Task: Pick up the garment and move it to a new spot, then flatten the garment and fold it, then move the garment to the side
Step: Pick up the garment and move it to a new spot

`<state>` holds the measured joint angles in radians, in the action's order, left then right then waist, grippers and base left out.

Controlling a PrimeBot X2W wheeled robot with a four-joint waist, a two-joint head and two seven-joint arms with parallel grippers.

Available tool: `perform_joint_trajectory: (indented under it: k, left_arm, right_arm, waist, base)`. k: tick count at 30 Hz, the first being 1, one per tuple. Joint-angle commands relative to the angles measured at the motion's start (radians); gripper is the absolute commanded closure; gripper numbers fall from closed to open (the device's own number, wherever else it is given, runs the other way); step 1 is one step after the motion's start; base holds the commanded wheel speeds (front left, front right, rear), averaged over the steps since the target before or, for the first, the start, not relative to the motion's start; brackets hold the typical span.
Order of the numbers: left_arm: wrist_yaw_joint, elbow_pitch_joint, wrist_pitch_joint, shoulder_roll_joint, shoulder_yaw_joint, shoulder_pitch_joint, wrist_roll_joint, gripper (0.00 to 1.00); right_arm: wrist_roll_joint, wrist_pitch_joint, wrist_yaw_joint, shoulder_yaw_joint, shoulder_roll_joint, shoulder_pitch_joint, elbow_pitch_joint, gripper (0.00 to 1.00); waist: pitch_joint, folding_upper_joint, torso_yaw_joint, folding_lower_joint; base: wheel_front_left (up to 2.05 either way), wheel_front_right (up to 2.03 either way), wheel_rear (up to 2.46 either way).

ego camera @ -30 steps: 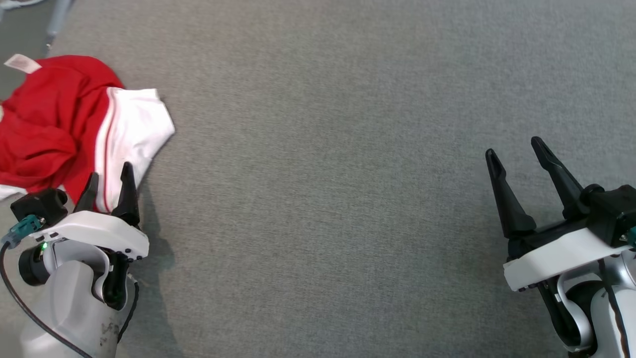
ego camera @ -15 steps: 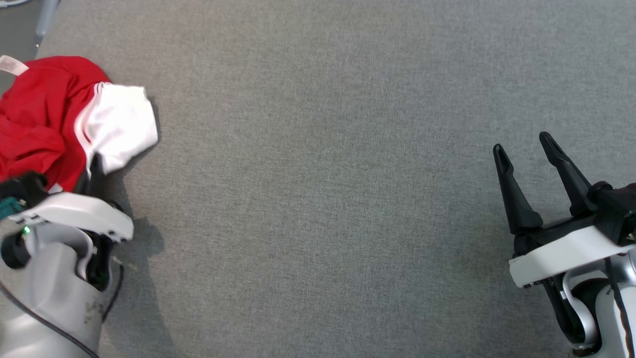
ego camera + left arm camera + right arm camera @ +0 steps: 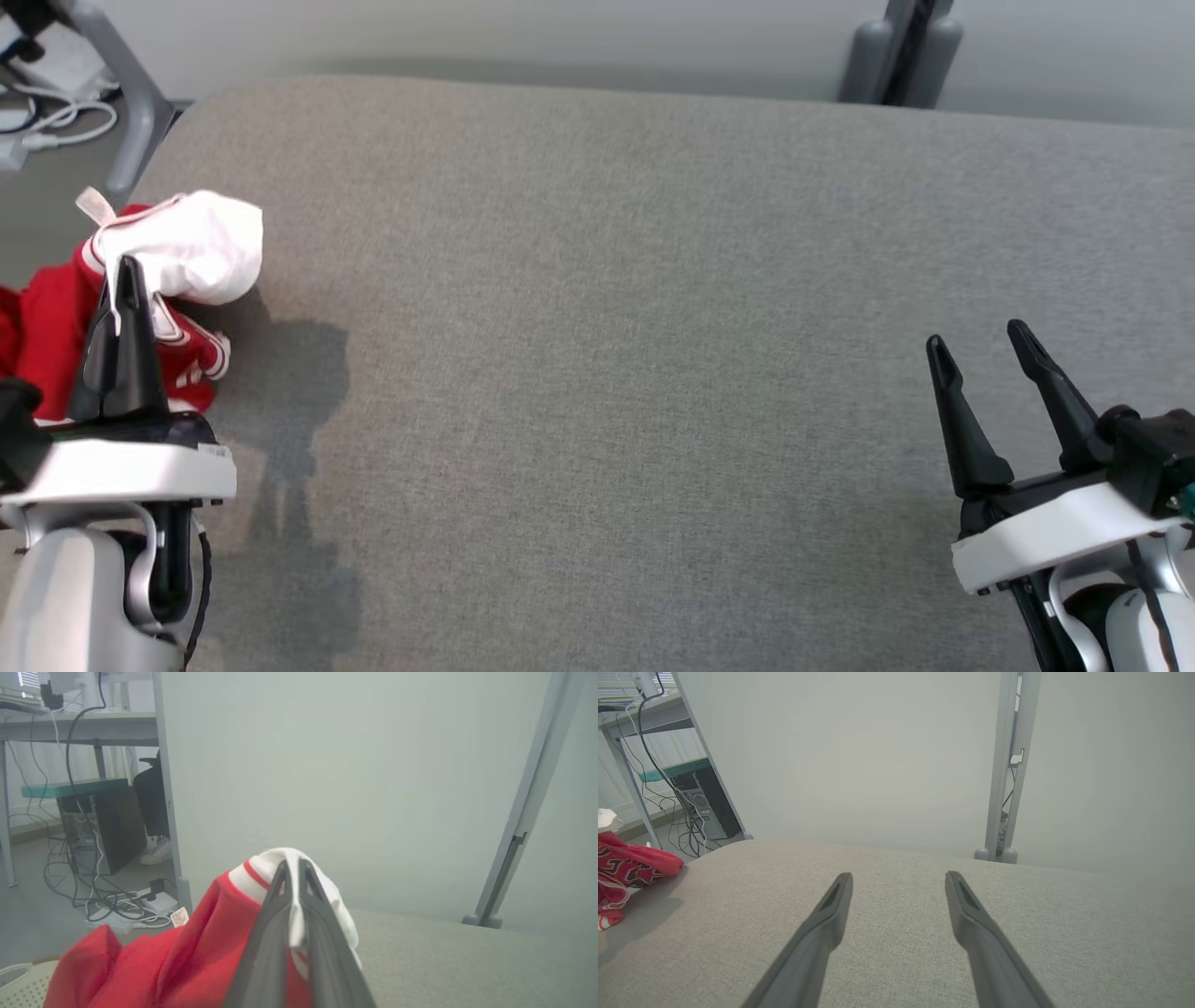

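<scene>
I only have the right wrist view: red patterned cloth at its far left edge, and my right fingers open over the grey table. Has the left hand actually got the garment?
Observer: Yes. In the left wrist view the left hand is shut, with cloth of the red-and-white fabric garment pinched between its fingers.
Operator: Which part is pinched?
Observer: The white panel with red stripes, not the red body.
Operator: Is it spread out at all?
Observer: No. In the head view it is bunched up near the left end of the grey fabric-covered table.
</scene>
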<state>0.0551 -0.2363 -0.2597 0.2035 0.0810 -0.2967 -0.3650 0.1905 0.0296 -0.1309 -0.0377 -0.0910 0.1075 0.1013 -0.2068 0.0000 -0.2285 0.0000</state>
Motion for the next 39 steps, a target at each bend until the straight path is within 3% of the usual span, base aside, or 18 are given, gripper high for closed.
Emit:
perform_joint_trajectory:
  k: [1,9,17,26,31,39]
  left_arm:
    - [-0.012,0.044,0.001,0.004,-0.001,0.022,0.011,1.00]
    - [-0.064,0.349,0.082,-0.016,-0.049,0.150,0.057,1.00]
    - [-0.027,0.442,0.142,-0.038,-0.168,0.110,0.081,1.00]
    - [0.026,0.406,0.189,-0.069,-0.311,-0.040,0.102,1.00]
    - [0.040,0.346,0.212,-0.077,-0.352,-0.095,0.100,1.00]
    - [0.059,0.096,0.210,-0.083,-0.414,-0.170,0.089,1.00]
  right_arm:
    - [0.008,-0.008,0.000,0.004,-0.001,-0.012,0.001,0.00]
    - [0.013,-0.004,0.000,0.011,0.008,-0.037,0.022,0.00]
    - [0.019,-0.010,0.000,-0.002,0.019,-0.014,0.037,0.00]
    - [0.040,-0.053,0.000,-0.022,0.032,0.022,0.022,0.00]
    - [0.050,-0.078,0.000,-0.026,0.036,0.029,0.007,0.00]
    - [0.096,-0.140,0.000,-0.055,0.040,0.052,-0.041,0.00]
  waist:
    - [0.035,0.0000,0.027,0.0000]
    - [0.069,0.0000,0.107,0.0000]
    - [0.035,0.0000,0.266,0.0000]
    - [-0.059,0.0000,0.495,0.0000]
    - [-0.115,0.0000,0.576,0.0000]
    - [-0.206,0.0000,0.659,0.0000]
  base:
    - [0.00,0.00,0.00]
    - [0.00,0.00,0.00]
    - [0.00,0.00,0.00]
    - [0.00,0.00,0.00]
    - [0.00,0.00,0.00]
    - [0.00,0.00,0.00]
